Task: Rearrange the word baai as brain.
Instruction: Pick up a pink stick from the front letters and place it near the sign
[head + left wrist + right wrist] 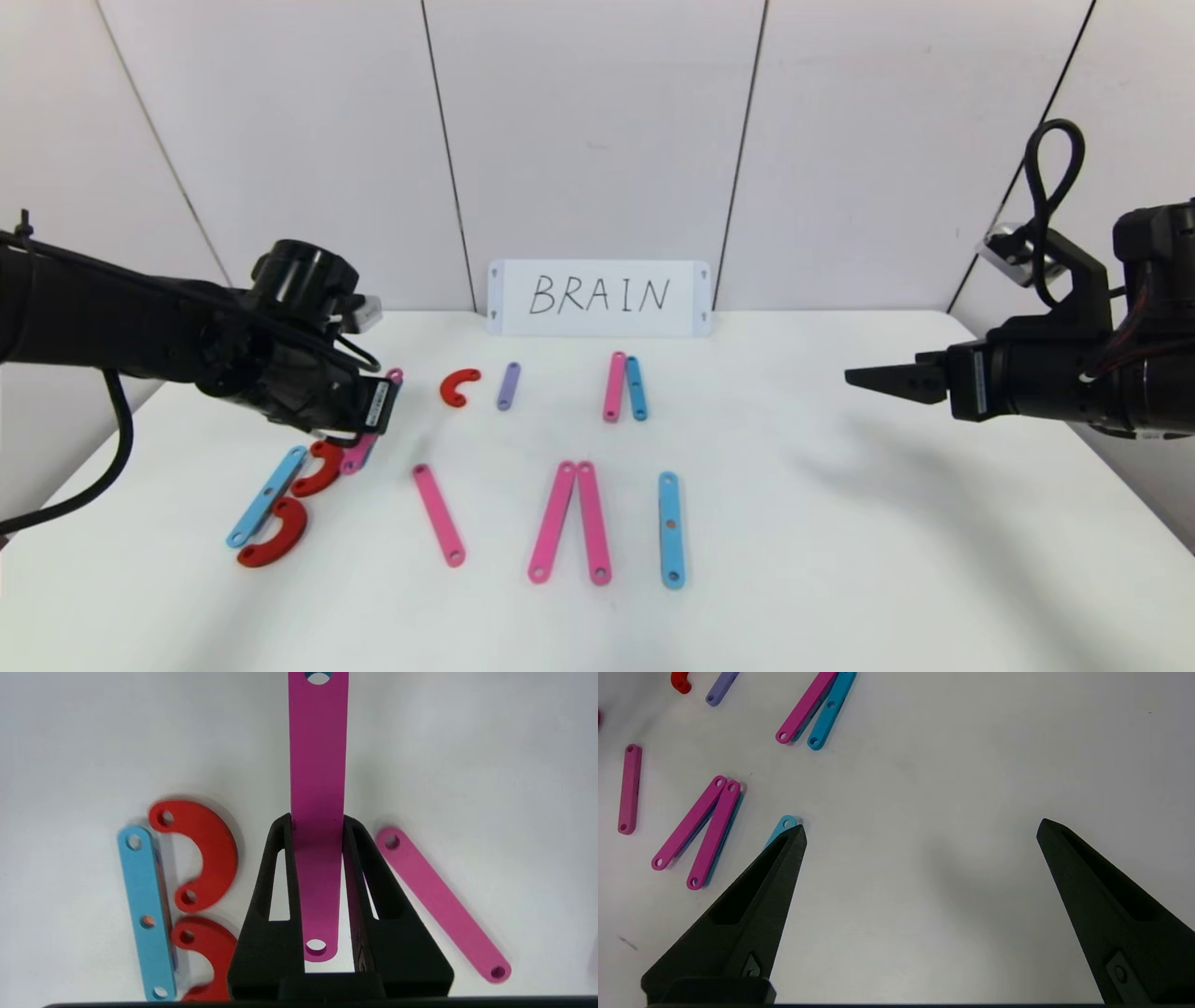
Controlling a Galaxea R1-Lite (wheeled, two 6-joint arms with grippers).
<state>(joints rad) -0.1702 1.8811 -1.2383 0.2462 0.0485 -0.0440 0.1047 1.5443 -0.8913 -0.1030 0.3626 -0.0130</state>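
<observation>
The unfinished word brain lies as flat plastic pieces across the white table (840, 560). My left gripper (375, 411) (317, 821) is shut on a pink bar (317, 765), held just above the table. Beside it lie a blue bar (266, 495) (145, 910) and two red curves (317, 469) (205, 858), the second (275, 534) nearer me. Another pink bar (439, 514) (439, 903) lies on the table to the right. Farther right are two pink bars (569, 523) in an inverted V and a blue bar (670, 529). My right gripper (854, 376) (922, 826) hangs open over bare table, holding nothing.
A white card (598, 297) with handwritten BRAIN stands against the back wall. In front of it lie a small red curve (459, 386), a purple bar (508, 385), and a pink bar (613, 386) beside a blue one (636, 387).
</observation>
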